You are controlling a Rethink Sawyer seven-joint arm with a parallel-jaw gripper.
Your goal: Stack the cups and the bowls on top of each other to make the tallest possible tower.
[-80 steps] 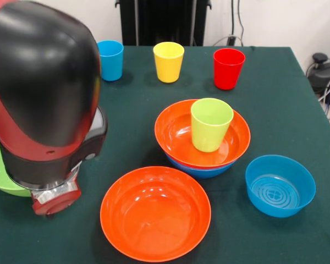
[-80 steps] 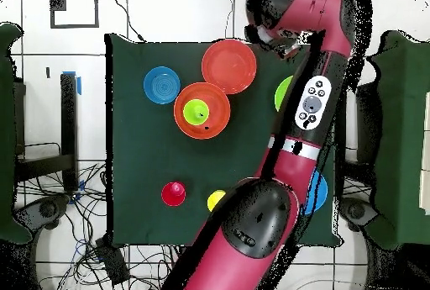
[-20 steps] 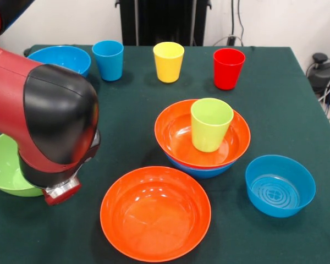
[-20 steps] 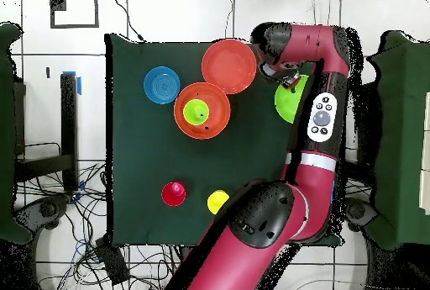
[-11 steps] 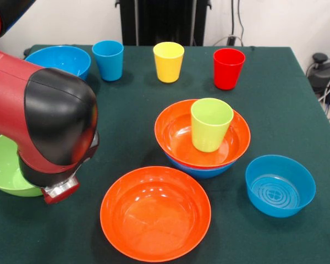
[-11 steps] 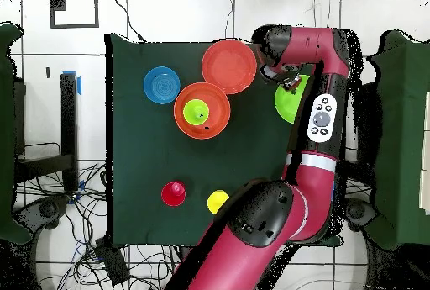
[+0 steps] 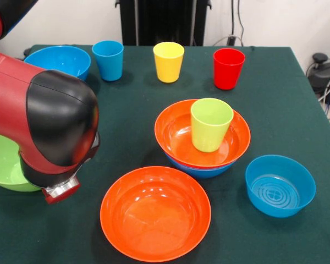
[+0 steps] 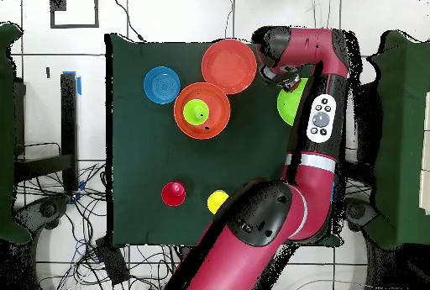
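Tower (image 7: 203, 140): green cup in orange bowl on blue bowl; pincer (image 8: 288, 83) over green bowl (image 7: 4, 165), grip state unclear.

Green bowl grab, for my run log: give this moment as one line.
arm over green bowl | gripper at its edge | stack: green cup in orange bowl on blue bowl

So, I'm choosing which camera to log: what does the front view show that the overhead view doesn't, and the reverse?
Front view only: the blue cup and the blue bowl beside it at the far left; overhead, the arm covers that corner.
Overhead view only: most of the arm.
Both: the green cup standing in the orange bowl, the loose orange bowl, the small blue bowl, the yellow cup, the red cup, and the part-hidden green bowl.
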